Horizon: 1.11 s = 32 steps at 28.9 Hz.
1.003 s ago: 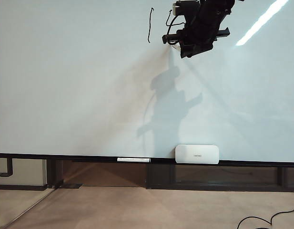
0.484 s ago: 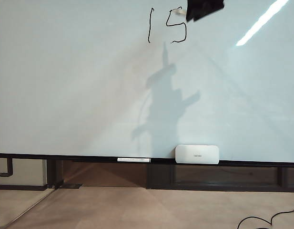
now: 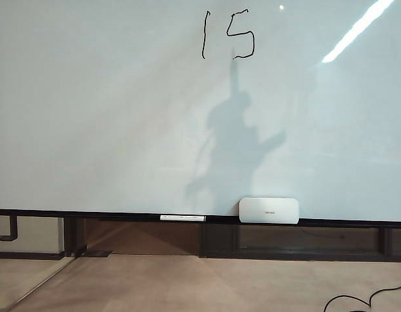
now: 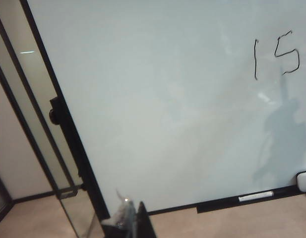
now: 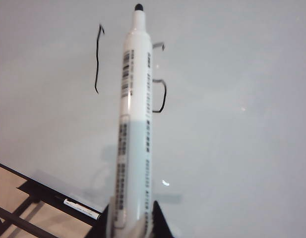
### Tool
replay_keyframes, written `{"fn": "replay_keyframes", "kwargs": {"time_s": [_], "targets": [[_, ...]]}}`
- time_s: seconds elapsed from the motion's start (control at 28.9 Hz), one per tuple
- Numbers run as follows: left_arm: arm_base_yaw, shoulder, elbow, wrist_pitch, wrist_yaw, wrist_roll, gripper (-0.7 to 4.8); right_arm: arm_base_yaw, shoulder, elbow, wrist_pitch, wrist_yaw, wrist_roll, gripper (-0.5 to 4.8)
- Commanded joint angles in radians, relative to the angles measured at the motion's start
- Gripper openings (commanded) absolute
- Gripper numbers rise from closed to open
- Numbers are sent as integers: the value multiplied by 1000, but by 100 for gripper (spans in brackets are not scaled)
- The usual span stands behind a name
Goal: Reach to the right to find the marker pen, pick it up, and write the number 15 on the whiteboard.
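The whiteboard fills the exterior view, with the number 15 in black strokes near its top. Neither gripper shows in that view; only an arm's shadow lies on the board below the 5. In the right wrist view my right gripper is shut on the marker pen, whose bare black tip points up at the board and whose barrel covers part of the 5. My left gripper is a blur at the picture's edge, far from the number 15.
A small white eraser and a thin white pen rest on the dark tray rail. A black cable lies on the floor at the right. The board's dark frame and a glass panel stand by the left gripper.
The right arm, which covered the 5 a second ago, has risen out of the top of the exterior view. The whole 15 now shows, and the shadow has shifted.
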Motion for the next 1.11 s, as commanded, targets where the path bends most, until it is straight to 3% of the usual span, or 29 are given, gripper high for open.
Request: {"fn": "replay_keyframes", "kwargs": {"time_s": [0.03,0.31,0.69,0.97,1.11], "targets": [[1,-2,6,-25,-19,3,-5,3,-72,2,-69,0,-13,-2],[1,-15,30,-56,-19,-8,-5,-1,-315,-141,-127,-2,-76,-1],[1,-17,204,-285,-7,18,-5,-1,-665,-284,-332,-27,-212,-1],[6,-90,268,-380,39,-75,-5,-1,-879,-290,-542,10,-192,-2],[85,-100,259,-419,134,-120,-5,0,-950,-290,-618,2,-99,-2]]}}
